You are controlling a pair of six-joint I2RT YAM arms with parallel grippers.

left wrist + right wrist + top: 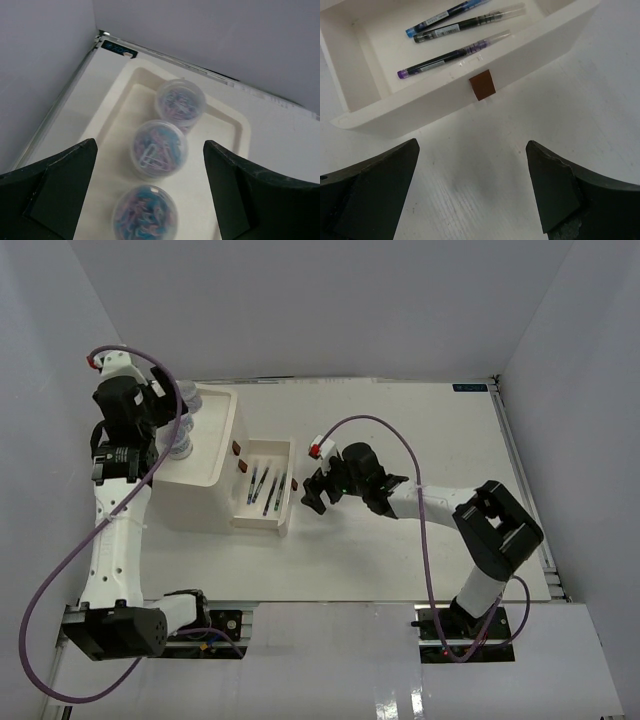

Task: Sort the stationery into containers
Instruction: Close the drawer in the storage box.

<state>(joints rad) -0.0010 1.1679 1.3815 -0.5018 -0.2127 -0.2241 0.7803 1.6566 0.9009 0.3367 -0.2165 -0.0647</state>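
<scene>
As drawer [420,102] sits open, pens [452,56] parallel its front.

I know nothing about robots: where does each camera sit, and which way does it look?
Top view: fixed above and behind the robot, looking down on the table, white box and pulled-out drawer; the left arm and right arm show.
Left wrist: on the left arm, looking down past the open left gripper at three jars in the box's top tray.
Right wrist: on the right arm, looking down past the open right gripper at the drawer's pens and brown knob.
Shared: top and right-wrist views both show the drawer with pens.
</scene>
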